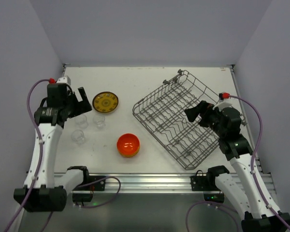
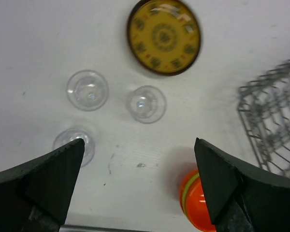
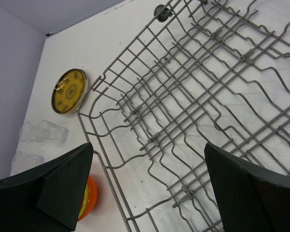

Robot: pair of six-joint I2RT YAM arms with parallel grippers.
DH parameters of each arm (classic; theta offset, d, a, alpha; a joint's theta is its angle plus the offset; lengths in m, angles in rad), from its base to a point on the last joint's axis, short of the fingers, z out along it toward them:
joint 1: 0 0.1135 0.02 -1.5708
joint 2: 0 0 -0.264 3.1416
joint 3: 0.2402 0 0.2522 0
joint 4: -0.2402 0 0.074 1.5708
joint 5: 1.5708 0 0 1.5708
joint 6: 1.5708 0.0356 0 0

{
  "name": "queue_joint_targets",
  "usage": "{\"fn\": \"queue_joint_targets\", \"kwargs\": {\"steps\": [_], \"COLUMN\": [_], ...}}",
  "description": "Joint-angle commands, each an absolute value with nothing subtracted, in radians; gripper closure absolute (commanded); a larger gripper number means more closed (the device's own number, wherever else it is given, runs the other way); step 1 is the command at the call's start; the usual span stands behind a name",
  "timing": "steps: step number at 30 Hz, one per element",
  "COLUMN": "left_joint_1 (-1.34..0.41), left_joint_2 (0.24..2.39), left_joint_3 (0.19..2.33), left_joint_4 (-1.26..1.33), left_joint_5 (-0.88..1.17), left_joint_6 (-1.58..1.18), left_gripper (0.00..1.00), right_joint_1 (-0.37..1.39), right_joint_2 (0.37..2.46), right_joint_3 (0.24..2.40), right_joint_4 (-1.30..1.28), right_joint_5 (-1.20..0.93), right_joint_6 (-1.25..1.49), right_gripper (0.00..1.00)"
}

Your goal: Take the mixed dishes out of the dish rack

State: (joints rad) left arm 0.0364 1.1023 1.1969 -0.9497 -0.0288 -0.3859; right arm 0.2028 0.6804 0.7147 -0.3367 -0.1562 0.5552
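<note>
Dish rack (image 1: 176, 118): at 3 o'clock on bench (image 1: 150, 82), no dish seen inside. Plate (image 1: 105, 102), glasses (image 1: 99, 121), stacked bowls (image 1: 128, 143): grouped at 9 o'clock. Left end effector (image 2: 137, 150), right end effector (image 3: 148, 154): both released, nothing held. Hazard: glasses may be toppled by a low left sweep.

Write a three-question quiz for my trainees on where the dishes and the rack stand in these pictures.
1. True or false: the large grey wire dish rack holds at least one dish.
2. Multiple choice: the stacked glossy orange bowls sit
A) inside the rack
B) on the white table, left of the rack
C) against the far wall
3. Short answer: how many small clear glasses does the left wrist view show?

Key: 1 false; 2 B; 3 three.
</note>
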Motion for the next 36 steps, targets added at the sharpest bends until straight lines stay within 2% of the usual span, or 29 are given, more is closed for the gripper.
{"fn": "queue_joint_targets", "kwargs": {"steps": [1,7,10,14,17,19,23,28,36], "left_joint_1": [0.011,-0.072,-0.165,-0.328,-0.382,-0.385,-0.388,-0.428,-0.494], "left_joint_2": [0.933,0.732,0.744,0.770,0.730,0.684,0.647,0.699,0.744], "left_joint_3": [1.198,0.970,0.911,0.874,0.836,0.822,0.810,0.818,0.813], "left_joint_4": [-0.812,-0.534,-0.505,-0.486,-0.479,-0.463,-0.488,-0.534,-0.535], "left_joint_5": [0.223,0.356,0.269,0.040,-0.075,-0.040,-0.135,-0.233,-0.221], "left_joint_6": [-0.308,-0.321,-0.321,-0.334,-0.328,-0.328,-0.354,-0.383,-0.385], "left_gripper": [0.00,0.00,0.00,0.00,0.00,0.00,0.00,0.00,0.00], "right_joint_1": [0.202,0.201,0.202,0.198,0.178,0.132,0.075,0.017,-0.028], "right_joint_2": [0.672,0.745,0.814,0.928,0.942,0.968,1.040,1.185,1.298], "right_joint_3": [0.703,0.756,0.825,0.911,0.911,0.914,0.925,0.957,0.988], "right_joint_4": [-0.311,-0.411,-0.489,-0.664,-0.669,-0.673,-0.693,-0.703,-0.704], "right_joint_5": [-0.029,0.176,0.268,0.538,0.593,0.586,0.581,0.667,0.744], "right_joint_6": [0.552,0.598,0.638,0.773,0.802,0.818,0.856,0.833,0.825], "right_gripper": [0.01,0.01,0.01,0.01,0.01,0.01,0.01,0.04,0.06]}}
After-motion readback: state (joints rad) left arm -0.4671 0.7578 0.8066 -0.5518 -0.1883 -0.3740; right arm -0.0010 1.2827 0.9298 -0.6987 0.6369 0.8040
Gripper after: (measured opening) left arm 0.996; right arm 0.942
